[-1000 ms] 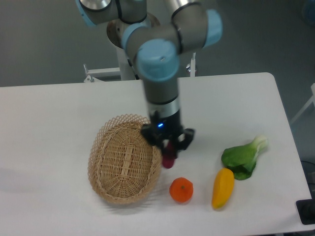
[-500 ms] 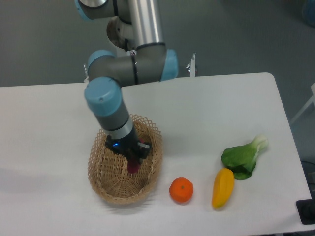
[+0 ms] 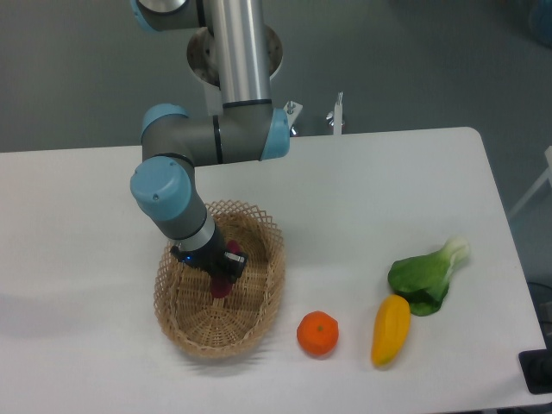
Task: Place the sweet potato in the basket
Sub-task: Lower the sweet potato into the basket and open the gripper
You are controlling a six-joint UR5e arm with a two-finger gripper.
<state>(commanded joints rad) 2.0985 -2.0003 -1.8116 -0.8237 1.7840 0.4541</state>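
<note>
White table [image 3: 362,185], wicker basket [image 3: 185,315], grey wall behind

High front view over table [image 3: 103,198]

Tan woven basket [image 3: 194,323]; reddish-purple sweet potato [image 3: 221,288]; orange fruit [image 3: 317,334]; white table [image 3: 388,190].

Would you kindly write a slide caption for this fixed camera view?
UR5e hand holding the sweet potato low inside the wicker basket.
</note>
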